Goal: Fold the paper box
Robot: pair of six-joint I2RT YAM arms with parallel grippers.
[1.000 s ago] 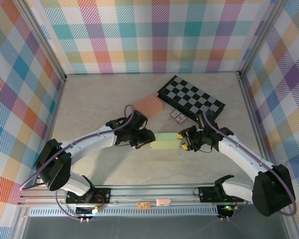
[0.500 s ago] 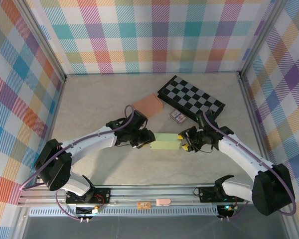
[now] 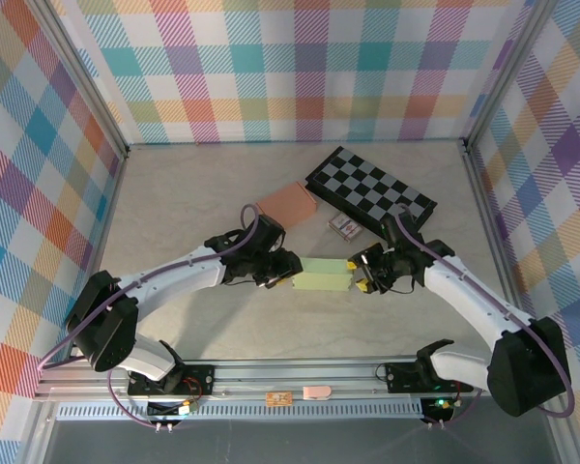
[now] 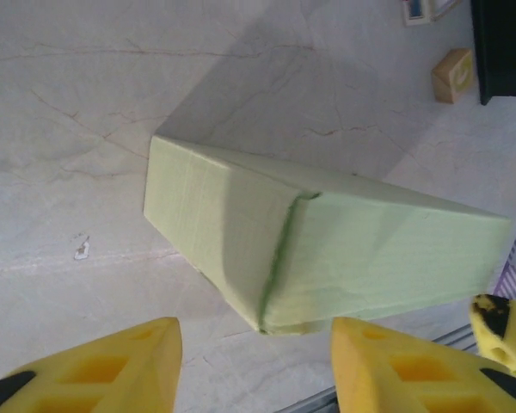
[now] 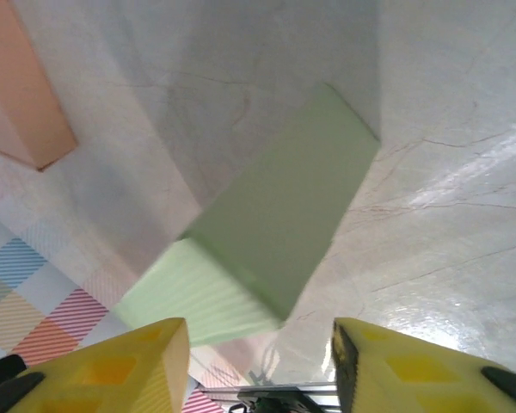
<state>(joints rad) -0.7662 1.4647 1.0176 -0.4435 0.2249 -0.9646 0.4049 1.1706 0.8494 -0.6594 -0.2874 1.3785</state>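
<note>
Green paper box lies mid-table between both grippers. Left gripper at its left end, fingers spread, pinching nothing; right gripper at its right end, also spread. Fingertips maybe touching box, hard to tell. Checkerboard behind

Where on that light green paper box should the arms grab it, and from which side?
Probably its two short ends. The green box lies flat and long, running left to right between the grippers, so the left gripper comes in from its left end and the right gripper from the right end. Both stand open facing those ends.
</note>
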